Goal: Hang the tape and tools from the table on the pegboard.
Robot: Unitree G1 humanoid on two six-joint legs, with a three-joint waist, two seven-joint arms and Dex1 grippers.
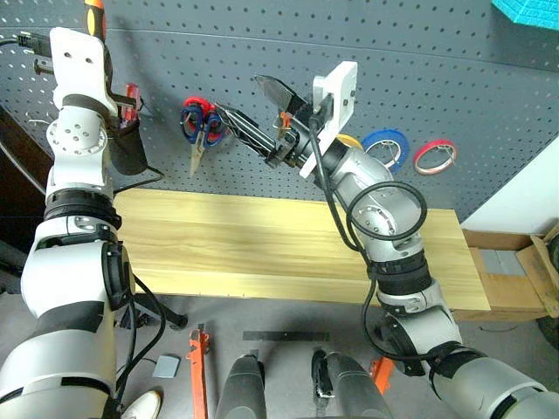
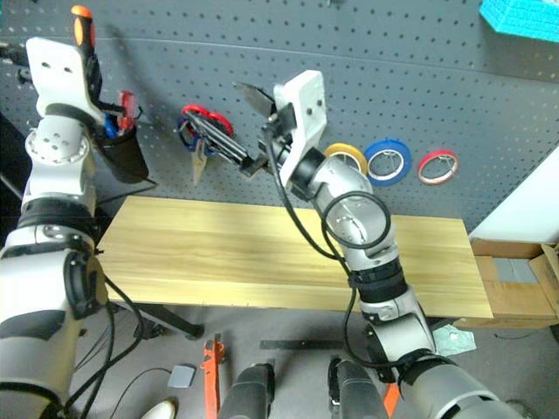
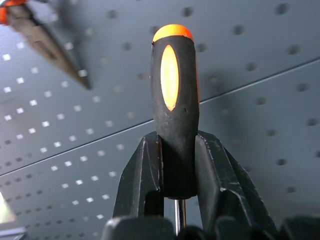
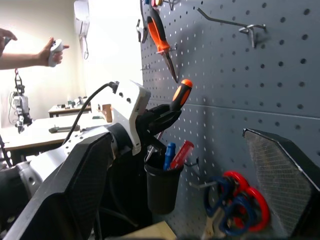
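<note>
My left gripper is shut on the lower end of the screwdriver's orange-and-black handle. It holds the screwdriver upright, high at the left of the pegboard. The orange-handled pliers hang on the board above it. My right gripper stands open and empty in front of the board's middle, above the table. The yellow tape hangs on the board, half hidden behind my right wrist.
A blue roll and a red roll hang right of the yellow tape. Red- and blue-handled scissors hang left of my right gripper. A black cup with pens sits below the screwdriver. A bare metal hook juts out. A person's hand holds a controller far off.
</note>
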